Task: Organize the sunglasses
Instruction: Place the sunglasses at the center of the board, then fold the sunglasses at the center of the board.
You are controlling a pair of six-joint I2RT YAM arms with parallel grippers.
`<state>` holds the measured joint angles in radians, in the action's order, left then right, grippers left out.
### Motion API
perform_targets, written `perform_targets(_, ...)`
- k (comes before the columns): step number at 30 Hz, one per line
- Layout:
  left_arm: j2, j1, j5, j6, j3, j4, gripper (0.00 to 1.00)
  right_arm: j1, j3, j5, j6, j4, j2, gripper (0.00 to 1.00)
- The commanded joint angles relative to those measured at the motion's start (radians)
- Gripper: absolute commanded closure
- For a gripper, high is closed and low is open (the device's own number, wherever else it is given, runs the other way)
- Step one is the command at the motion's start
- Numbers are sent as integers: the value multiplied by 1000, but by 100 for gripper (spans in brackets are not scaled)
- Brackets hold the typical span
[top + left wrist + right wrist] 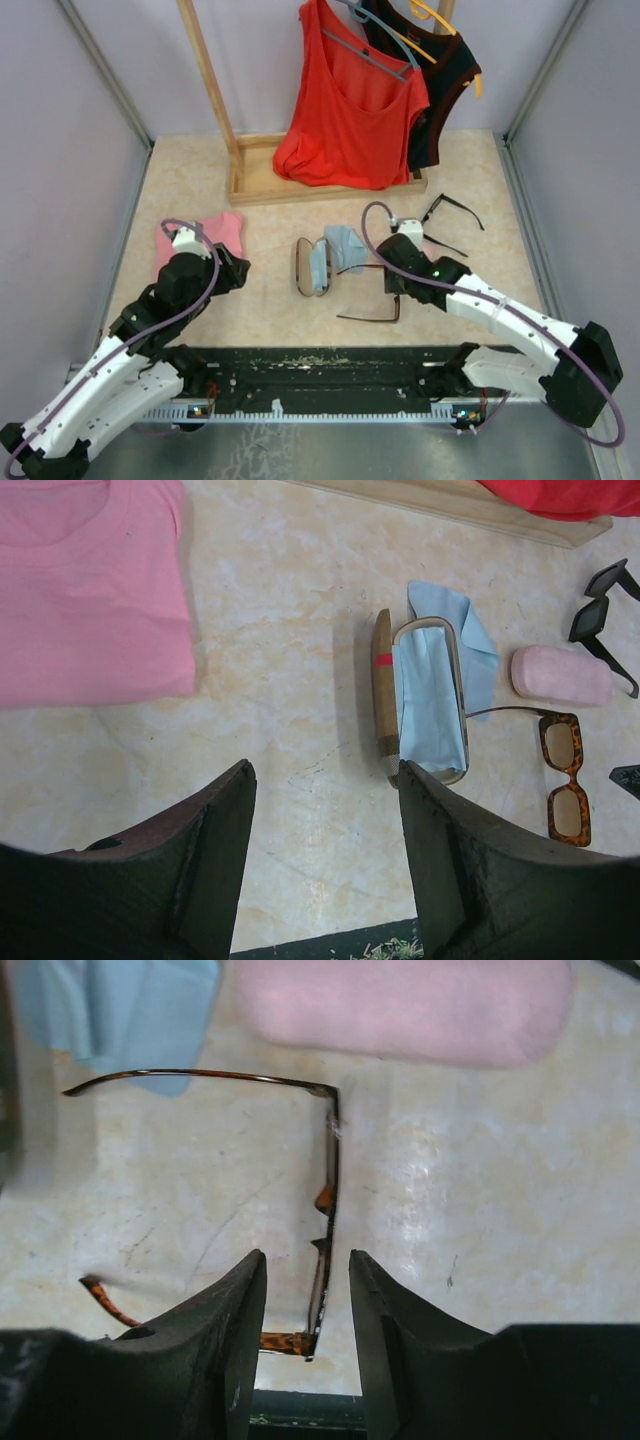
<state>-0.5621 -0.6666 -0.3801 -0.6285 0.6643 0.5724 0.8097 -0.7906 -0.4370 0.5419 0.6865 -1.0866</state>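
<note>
The reddish-brown sunglasses (566, 776) are seen unfolded on the worktop (190, 185), their front straddled by the parted fingers of the right gripper (307, 1265), with nothing clamped. The black sunglasses (590, 618) lie unfolded farther back. Neither of the two pairs is cased, so nearly everything is judged left. Two cases are counted: the plaid case (430, 710), open, and the pink case (560, 675), closed. The fingers of the left gripper (325, 770) are apart and empty.

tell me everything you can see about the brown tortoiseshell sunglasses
The tortoiseshell sunglasses have a slim, mottled orange-brown frame, plastic by the look, with two squarish lenses and thin arms, both unfolded. They rest on the table just right of the open case and close to the pink case. One arm's tip reaches the blue cloth. The right gripper hangs over the front, jaws apart on either side, not visibly touching it.
</note>
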Motion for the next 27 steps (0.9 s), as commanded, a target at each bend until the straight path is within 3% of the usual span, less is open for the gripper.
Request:
perform_targets(1, 7, 4, 27, -9, -23, -47, 35, -135, 77, 117, 113, -15, 66, 61)
perform_targets(17, 3, 4, 57, -7, -47, -70, 35, -177, 91, 155, 71, -64, -84, 63)
perform_targets(27, 8, 4, 53, -5, -54, -71, 34, -196, 81, 155, 36, -99, -152, 74)
